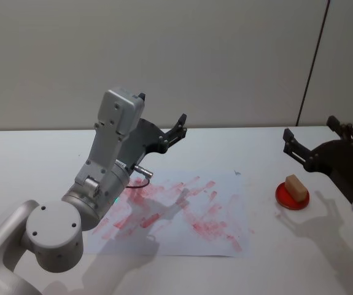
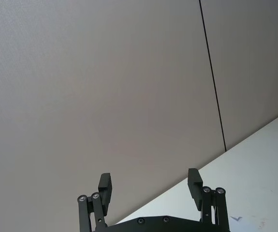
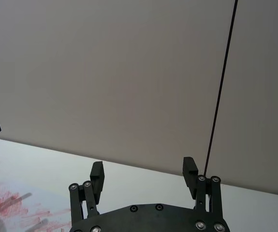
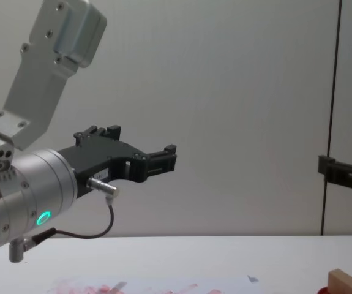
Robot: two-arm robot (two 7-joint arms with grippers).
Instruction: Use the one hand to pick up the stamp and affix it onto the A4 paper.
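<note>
Stamp (image 1: 294, 186): unheld, lying on red pad (image 1: 285, 198), right of ink-smeared A4 paper (image 1: 182, 236) on surface (image 1: 29, 157)
Right end effector (image 1: 310, 128): fingers spread, empty, raised just behind stamp
Left end effector (image 1: 162, 109): spread, empty, raised above paper
Status: pickup and pressing both apparently outstanding

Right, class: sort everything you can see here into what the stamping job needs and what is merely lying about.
Job: stamp; A4 paper; right claw, open, nearest the stamp.
Lying about: red pad under the stamp; left claw, open, raised over the table.
</note>
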